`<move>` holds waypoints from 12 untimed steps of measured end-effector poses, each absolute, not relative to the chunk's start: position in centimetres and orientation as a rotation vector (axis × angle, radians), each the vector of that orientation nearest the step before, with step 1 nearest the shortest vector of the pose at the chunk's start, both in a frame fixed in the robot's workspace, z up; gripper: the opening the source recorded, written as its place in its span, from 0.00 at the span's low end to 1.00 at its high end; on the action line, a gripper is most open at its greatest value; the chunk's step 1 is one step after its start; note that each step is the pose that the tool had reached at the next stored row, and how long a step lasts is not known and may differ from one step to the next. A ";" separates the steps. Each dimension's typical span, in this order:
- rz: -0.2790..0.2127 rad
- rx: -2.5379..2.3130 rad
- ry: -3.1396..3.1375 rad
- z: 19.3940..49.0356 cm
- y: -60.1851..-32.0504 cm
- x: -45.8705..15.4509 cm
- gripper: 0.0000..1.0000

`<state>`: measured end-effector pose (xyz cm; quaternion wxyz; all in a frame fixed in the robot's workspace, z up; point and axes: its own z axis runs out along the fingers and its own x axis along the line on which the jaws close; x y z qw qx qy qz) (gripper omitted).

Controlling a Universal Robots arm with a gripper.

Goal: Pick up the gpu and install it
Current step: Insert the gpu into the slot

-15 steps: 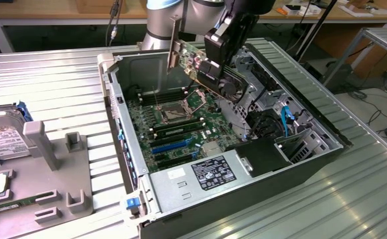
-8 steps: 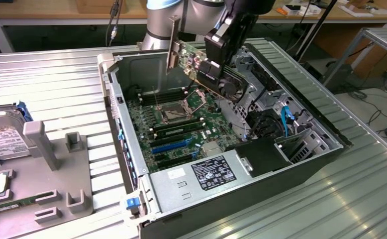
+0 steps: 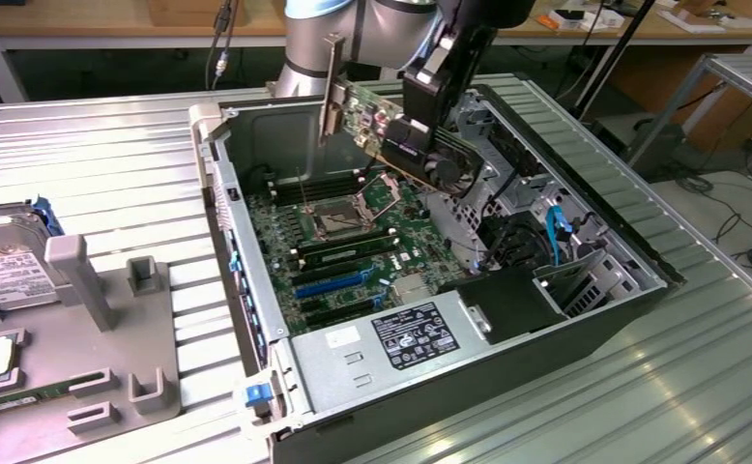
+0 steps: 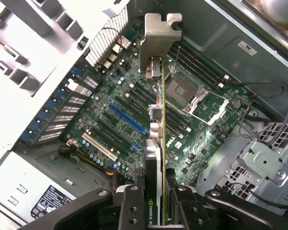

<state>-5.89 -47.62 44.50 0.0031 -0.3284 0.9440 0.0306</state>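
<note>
Claw (image 3: 410, 145): I am pinching the gpu (image 3: 451, 166), with one finger pressing on each flat face.
Gpu: it is hanging tilted in the air over the open computer case (image 3: 240, 242), not touching the motherboard (image 3: 350, 246), and its silver bracket is riding higher, toward the exterior view's left.
Below the card: in the wrist view, its edge is running between the blue slot (image 4: 127, 119) and the CPU socket (image 4: 182, 91).
Case: it is lying on its side on the bench (image 3: 105, 174).

Open computer case (image 3: 569, 338) with motherboard (image 3: 395, 261); hard drive (image 3: 2, 275) apart.
</note>
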 end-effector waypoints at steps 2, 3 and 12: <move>0.096 -1.050 2.953 44.5 -47.6 -5.9 0.27; 0.096 -1.063 2.949 44.5 -47.6 -5.9 0.27; 0.096 -1.226 2.888 44.5 -47.6 -5.9 0.27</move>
